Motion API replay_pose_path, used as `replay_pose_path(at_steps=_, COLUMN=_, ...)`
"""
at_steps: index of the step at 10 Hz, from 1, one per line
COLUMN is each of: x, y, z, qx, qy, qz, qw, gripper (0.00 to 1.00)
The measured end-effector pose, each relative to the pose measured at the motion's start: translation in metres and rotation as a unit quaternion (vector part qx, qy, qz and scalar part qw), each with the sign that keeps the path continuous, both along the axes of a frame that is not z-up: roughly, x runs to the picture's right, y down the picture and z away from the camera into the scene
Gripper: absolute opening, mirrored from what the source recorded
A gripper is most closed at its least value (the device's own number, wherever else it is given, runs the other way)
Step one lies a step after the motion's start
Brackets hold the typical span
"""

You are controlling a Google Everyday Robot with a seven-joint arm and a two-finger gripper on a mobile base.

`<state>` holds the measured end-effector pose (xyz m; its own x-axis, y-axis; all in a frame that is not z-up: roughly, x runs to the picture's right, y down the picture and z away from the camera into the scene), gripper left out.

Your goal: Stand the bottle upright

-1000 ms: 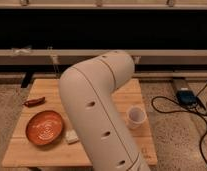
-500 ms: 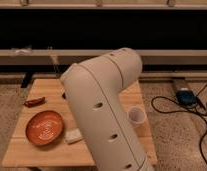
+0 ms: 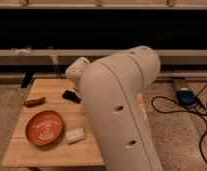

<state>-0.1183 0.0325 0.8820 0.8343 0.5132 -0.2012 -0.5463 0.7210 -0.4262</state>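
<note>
The bottle is hidden from view. My broad white arm (image 3: 119, 110) fills the middle of the camera view and covers the right half of the wooden table (image 3: 42, 152). Its rounded wrist end (image 3: 77, 69) sticks out to the left over the table's back part. Just below that lies a small dark object on the tabletop. My gripper is hidden behind the arm, a little above the table and most likely closed on something.
An orange bowl (image 3: 44, 127) sits at the table's front left, with a flat pale block (image 3: 75, 135) just to its right. A small reddish-brown item (image 3: 34, 102) lies near the left edge. Black cables and a blue device (image 3: 186, 96) lie on the floor at the right.
The arm's bulk has swung to the right and now covers the white cup. Its wrist end and the small dark object have come into view at the left, toward the table's back.
</note>
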Motion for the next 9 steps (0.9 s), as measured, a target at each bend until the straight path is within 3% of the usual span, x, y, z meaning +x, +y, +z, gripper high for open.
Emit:
replay_pose_path(at_steps=3, x=-0.005, y=-0.024, z=-0.02, qx=0.016, qy=-0.029, qz=0.03, qw=0.999, gripper=0.16)
replay_pose_path(at_steps=5, x=-0.014, y=-0.042, z=-0.049, qx=0.027, qy=-0.052, qz=0.059, qw=0.9966, gripper=0.16)
replay_pose_path(at_steps=7, x=-0.023, y=-0.062, z=-0.077, qx=0.048, qy=-0.084, qz=0.105, qw=0.9898, gripper=0.16)
replay_pose_path(at_steps=9, x=-0.03, y=-0.068, z=-0.087, qx=0.061, qy=-0.106, qz=0.139, qw=0.9828, gripper=0.16)
